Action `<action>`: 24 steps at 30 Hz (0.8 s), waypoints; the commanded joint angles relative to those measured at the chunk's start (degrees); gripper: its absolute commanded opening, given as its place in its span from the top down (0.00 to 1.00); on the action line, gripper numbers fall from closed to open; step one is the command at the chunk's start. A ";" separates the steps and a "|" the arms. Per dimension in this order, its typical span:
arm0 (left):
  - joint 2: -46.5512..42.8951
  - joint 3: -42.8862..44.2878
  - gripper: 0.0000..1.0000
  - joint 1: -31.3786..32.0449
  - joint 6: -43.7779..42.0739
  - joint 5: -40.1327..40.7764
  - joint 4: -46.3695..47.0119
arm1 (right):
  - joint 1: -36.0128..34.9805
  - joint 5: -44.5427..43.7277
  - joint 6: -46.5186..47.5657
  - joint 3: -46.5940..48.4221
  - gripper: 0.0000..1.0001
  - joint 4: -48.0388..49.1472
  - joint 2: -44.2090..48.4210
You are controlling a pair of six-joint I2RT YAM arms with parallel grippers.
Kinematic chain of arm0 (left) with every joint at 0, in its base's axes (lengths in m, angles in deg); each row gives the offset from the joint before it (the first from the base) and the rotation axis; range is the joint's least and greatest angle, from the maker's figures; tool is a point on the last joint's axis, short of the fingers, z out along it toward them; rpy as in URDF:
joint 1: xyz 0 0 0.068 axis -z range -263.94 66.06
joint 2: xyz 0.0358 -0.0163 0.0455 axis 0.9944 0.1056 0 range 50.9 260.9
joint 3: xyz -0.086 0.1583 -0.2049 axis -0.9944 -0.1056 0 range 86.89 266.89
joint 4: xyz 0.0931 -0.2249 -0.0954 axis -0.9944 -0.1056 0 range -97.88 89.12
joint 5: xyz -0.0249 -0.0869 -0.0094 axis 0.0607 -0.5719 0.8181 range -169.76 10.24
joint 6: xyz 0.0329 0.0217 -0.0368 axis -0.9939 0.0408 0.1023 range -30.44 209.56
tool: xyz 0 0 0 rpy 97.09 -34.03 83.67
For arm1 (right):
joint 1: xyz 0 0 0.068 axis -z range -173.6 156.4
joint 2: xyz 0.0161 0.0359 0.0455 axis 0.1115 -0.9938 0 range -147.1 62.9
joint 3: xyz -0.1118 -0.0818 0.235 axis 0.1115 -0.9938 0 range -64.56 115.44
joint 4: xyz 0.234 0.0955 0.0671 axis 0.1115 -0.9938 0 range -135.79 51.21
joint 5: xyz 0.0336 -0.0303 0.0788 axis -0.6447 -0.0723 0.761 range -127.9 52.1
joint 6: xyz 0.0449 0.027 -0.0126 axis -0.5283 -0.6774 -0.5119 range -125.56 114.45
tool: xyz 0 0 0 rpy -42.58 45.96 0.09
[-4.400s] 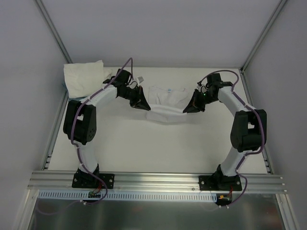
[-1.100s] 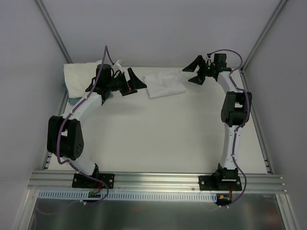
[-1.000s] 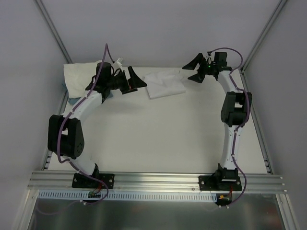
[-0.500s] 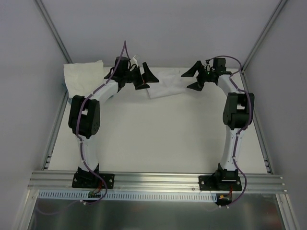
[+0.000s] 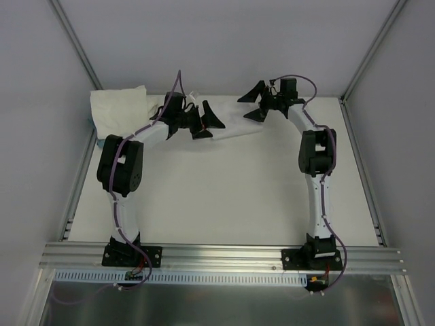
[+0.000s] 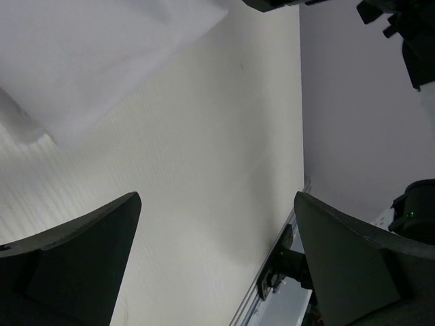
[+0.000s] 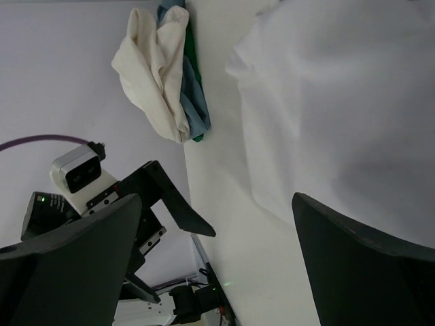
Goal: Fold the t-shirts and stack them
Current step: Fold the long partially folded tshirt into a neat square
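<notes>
A folded white t-shirt (image 5: 232,122) lies flat at the back middle of the table. It fills the top left of the left wrist view (image 6: 95,54) and the right side of the right wrist view (image 7: 340,102). My left gripper (image 5: 209,125) hovers open at its left edge, nothing between its fingers (image 6: 75,265). My right gripper (image 5: 245,109) hovers open over its right back part, also holding nothing. A crumpled pile of white t-shirts (image 5: 119,107) sits in the back left corner, also seen in the right wrist view (image 7: 153,75).
A blue and green cloth item (image 7: 194,102) lies under the corner pile against the back wall. Grey walls close the table (image 5: 217,190) at the back and both sides. The left gripper (image 7: 170,197) shows in the right wrist view.
Both grippers have moved toward the back wall. Both have opened. The shirt now lies further back.
</notes>
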 commanded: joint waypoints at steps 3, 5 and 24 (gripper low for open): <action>-7.83 -2.90 0.01 0.70 -1.85 -2.26 0.84 | -0.18 1.53 -6.81 1.52 0.01 5.09 -5.88; -9.32 -3.34 0.01 0.70 -2.99 -2.26 -0.22 | -0.36 1.27 -6.91 1.44 0.01 5.10 -6.58; -14.68 1.05 0.01 0.17 -4.75 -4.11 -5.05 | -2.29 -14.64 22.26 -31.32 0.00 -29.61 17.57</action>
